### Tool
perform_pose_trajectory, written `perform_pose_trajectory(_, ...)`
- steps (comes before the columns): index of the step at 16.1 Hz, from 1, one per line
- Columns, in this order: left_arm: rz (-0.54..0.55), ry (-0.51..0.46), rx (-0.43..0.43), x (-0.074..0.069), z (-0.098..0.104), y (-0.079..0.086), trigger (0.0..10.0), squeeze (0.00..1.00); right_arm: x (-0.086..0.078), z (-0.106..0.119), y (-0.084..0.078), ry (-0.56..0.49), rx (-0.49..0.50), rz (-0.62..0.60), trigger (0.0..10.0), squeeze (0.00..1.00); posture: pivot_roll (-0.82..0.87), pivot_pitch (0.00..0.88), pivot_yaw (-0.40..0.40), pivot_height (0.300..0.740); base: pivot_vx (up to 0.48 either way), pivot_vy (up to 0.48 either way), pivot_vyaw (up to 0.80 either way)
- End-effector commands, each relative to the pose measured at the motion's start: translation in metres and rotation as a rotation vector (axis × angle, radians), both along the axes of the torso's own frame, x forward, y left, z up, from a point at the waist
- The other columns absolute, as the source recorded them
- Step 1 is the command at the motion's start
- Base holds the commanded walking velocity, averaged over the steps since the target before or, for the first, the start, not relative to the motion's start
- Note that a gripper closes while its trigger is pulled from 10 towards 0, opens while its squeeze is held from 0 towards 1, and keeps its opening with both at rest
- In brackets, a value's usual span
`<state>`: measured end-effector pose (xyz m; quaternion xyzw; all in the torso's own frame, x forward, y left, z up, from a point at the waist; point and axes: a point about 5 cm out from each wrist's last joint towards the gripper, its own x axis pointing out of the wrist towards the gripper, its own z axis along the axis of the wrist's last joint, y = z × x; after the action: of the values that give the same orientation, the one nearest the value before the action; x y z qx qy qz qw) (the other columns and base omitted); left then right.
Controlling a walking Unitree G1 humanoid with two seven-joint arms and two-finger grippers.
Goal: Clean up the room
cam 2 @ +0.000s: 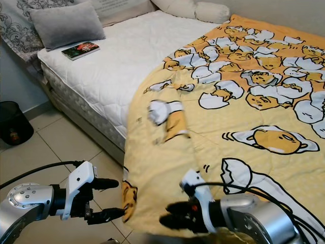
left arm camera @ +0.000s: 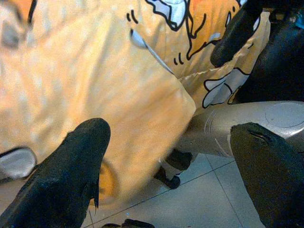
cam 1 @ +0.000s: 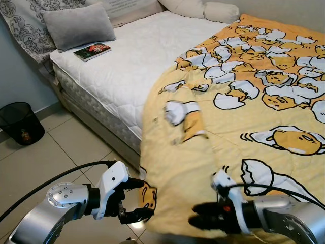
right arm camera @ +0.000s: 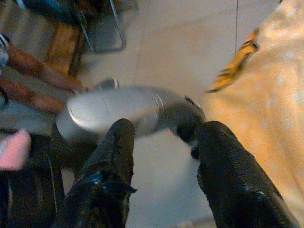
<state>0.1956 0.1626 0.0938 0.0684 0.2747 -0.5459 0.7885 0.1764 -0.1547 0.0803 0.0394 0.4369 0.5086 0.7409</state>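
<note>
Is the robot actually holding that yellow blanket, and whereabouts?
Not gripped yet. The left gripper is open at the blanket bottom corner; the right gripper is open beside its lower edge.

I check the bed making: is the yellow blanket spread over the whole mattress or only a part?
Only a part. The yellow blanket covers the right side; white mattress lies bare beside it.

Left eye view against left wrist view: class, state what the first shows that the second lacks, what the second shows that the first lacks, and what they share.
Left eye view alone: the white mattress, a grey pillow, a book near it, a black mesh bin on the floor, and the left gripper seen from outside, fingers open at the blanket's hanging corner.

Left wrist view alone: a close look at the corner's top side between the open fingers, with the right arm beyond.

Both: the yellow cartoon-egg blanket, the tiled floor.
</note>
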Motion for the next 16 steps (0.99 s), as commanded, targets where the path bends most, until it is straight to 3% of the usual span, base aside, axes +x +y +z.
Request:
perform_pose_trajectory(1, -0.003, -0.014, 0.001, 0.002, 0.004, 0.001, 10.0, 0.00, -0.001, 0.000, -0.005, -0.020, -0.046, 0.020, 10.0, 0.01, -0.06, 0.000, 0.047, 0.740, 0.000, 0.000, 0.00)
perform_pose_trajectory(4, 0.106, -0.082, 0.045, 0.017, -0.001, 0.003, 10.0, 0.00, 0.015, -0.012, -0.025, -0.101, -0.178, -0.097, 10.0, 0.00, -0.06, 0.000, 0.047, 0.740, 0.000, 0.000, 0.00)
perform_pose_trajectory(5, 0.213, -0.166, 0.068, 0.033, -0.004, 0.001, 10.0, 0.00, 0.039, -0.020, -0.036, -0.207, -0.223, -0.338, 10.0, 0.00, -0.07, 0.000, 0.050, 0.740, 0.000, 0.000, 0.00)
perform_pose_trajectory(6, 0.280, -0.224, 0.063, 0.042, -0.003, -0.003, 10.0, 0.00, 0.053, -0.024, -0.042, -0.283, -0.238, -0.518, 10.0, 0.00, -0.07, 0.000, 0.053, 0.740, 0.000, 0.000, 0.00)
perform_pose_trajectory(8, 0.402, -0.294, 0.078, 0.057, -0.004, -0.013, 10.0, 0.00, 0.068, -0.027, -0.053, -0.415, -0.219, -0.846, 10.0, 0.00, -0.07, 0.000, 0.056, 0.740, 0.000, 0.000, 0.00)
perform_pose_trajectory(9, 0.492, -0.360, 0.062, 0.068, -0.001, -0.019, 10.0, 0.00, 0.072, -0.023, -0.063, -0.505, -0.187, -1.075, 10.0, 0.00, -0.07, 0.000, 0.062, 0.740, 0.000, 0.000, 0.00)
perform_pose_trajectory(12, 0.590, -0.403, 0.027, 0.077, 0.001, -0.023, 10.0, 0.00, 0.071, -0.018, -0.064, -0.610, -0.124, -1.222, 10.0, 0.00, -0.08, 0.000, 0.070, 0.740, 0.000, 0.000, 0.00)
perform_pose_trajectory(16, 0.658, -0.435, 0.027, 0.083, 0.002, -0.024, 10.0, 0.00, 0.068, -0.022, -0.054, -0.671, -0.145, -1.277, 10.0, 0.00, -0.07, 0.000, 0.079, 0.740, 0.000, 0.000, 0.00)
